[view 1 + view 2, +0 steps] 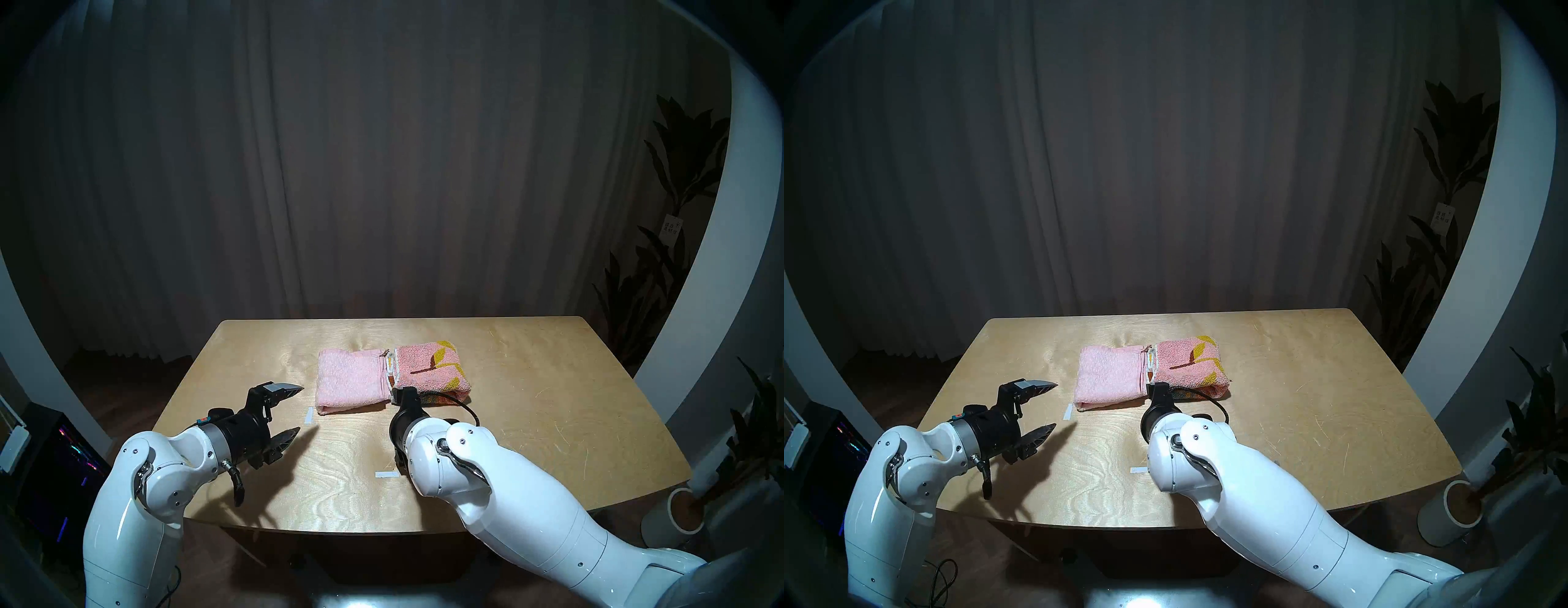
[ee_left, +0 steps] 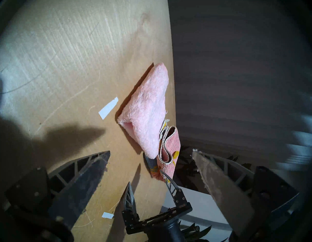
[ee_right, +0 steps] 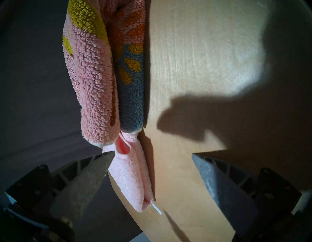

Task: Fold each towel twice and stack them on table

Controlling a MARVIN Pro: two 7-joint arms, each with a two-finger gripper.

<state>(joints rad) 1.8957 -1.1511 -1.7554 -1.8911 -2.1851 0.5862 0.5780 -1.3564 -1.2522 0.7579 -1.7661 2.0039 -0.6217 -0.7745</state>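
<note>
Two folded towels lie side by side on the plywood table (image 1: pixel 551 403), their edges touching. The plain pale pink towel (image 1: pixel 352 380) (image 1: pixel 1108 378) is on the left. The patterned pink towel (image 1: pixel 430 369) (image 1: pixel 1191 361), with yellow leaves, is on the right. My left gripper (image 1: pixel 300 409) (image 1: pixel 1054 405) hovers open and empty, left of the pink towel. My right gripper (image 3: pixel 152 154) (image 2: pixel 146 177) is open at the near edge of the towels, by their seam. Nothing lies between its fingers. In the head views its wrist (image 1: pixel 405 418) hides the fingers.
Two white tape strips (image 1: pixel 309 415) (image 1: pixel 386 474) are stuck on the table near the towels. A black cable (image 1: pixel 462 407) loops off my right wrist. A white plant pot (image 1: pixel 679 509) stands on the floor at the right. A lit computer case (image 1: pixel 63 458) stands at the left. A curtain hangs behind.
</note>
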